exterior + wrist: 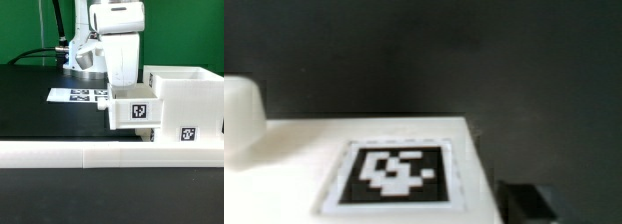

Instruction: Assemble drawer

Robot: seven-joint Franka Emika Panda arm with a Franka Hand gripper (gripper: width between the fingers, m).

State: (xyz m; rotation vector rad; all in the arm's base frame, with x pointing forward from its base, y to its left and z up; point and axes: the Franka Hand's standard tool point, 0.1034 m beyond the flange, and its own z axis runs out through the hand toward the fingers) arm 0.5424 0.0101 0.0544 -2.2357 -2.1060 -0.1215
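A: Well, starting from the exterior view's left: why does the marker board lie flat on the black table?

B: It looks fixed there as a reference. Next comes the gripper, low over the small tray, which sits against the box shell, likely to let go and lift away.

A: Spread or pinching?

B: I cannot tell; the tray hides the fingers. The wrist view is blurred, showing only a marker tag on white plastic.
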